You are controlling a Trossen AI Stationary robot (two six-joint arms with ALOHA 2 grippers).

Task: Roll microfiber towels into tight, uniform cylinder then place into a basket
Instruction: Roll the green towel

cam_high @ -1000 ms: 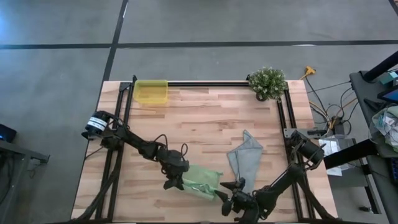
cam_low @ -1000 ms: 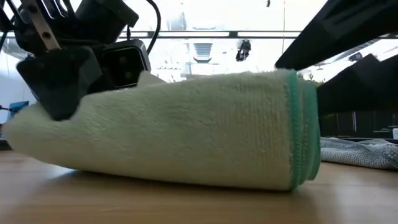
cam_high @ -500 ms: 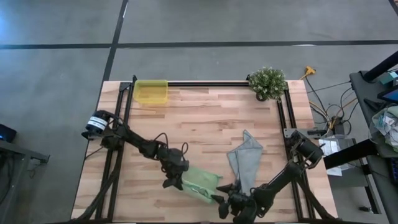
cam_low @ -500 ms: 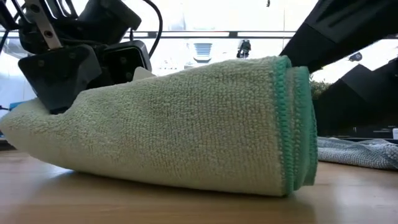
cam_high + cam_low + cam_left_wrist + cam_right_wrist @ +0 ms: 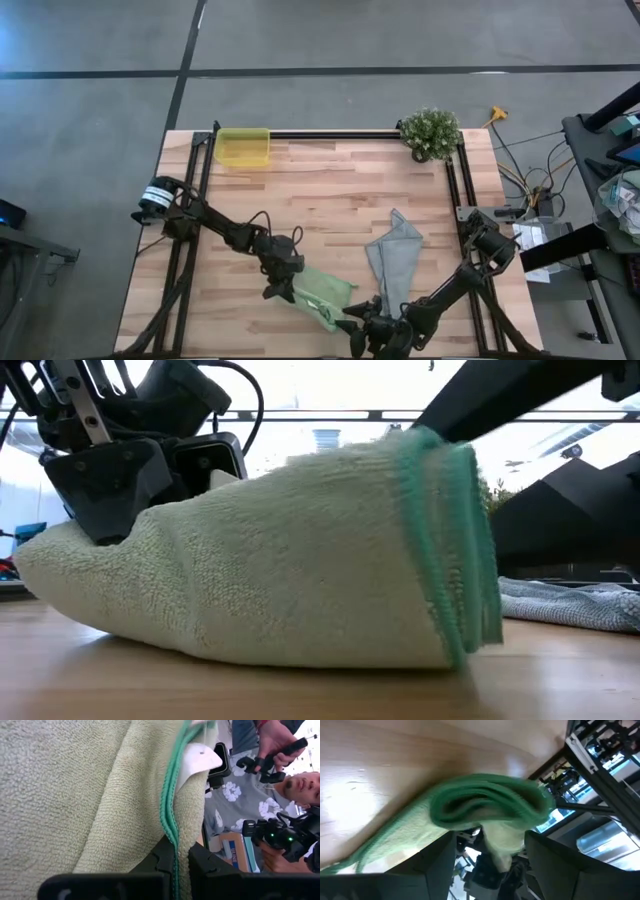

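The green towel [image 5: 322, 293] lies partly rolled on the table [image 5: 330, 190] near its front edge, between the two grippers. It forms a loose, tapered bundle, not yet a uniform cylinder: the low view shows one end thick, with layered green hems, and the other end narrowing. The roll is held only at the narrow end, probably so it does not unwind while it is tightened.

The left gripper [image 5: 285, 290] is at the narrow end. Its jaws are clenched on the cloth; the left wrist view shows the green hem and the white tag [image 5: 200, 757] running up between the fingers [image 5: 165, 855]. This grip appears to anchor that end.

The right gripper [image 5: 352, 322] is at the thick end, directly facing the rolled hems. Its jaws stand wide apart, one on each side of the end of the roll. The fingers [image 5: 440, 865] do not grip the cloth.

The grey towel [image 5: 394, 255] lies flat and unrolled just beyond the right gripper. The basket [image 5: 243, 147] stands well apart from both grippers, at the far corner of the table on the left arm's side. A potted plant [image 5: 431, 133] stands at the opposite far corner.
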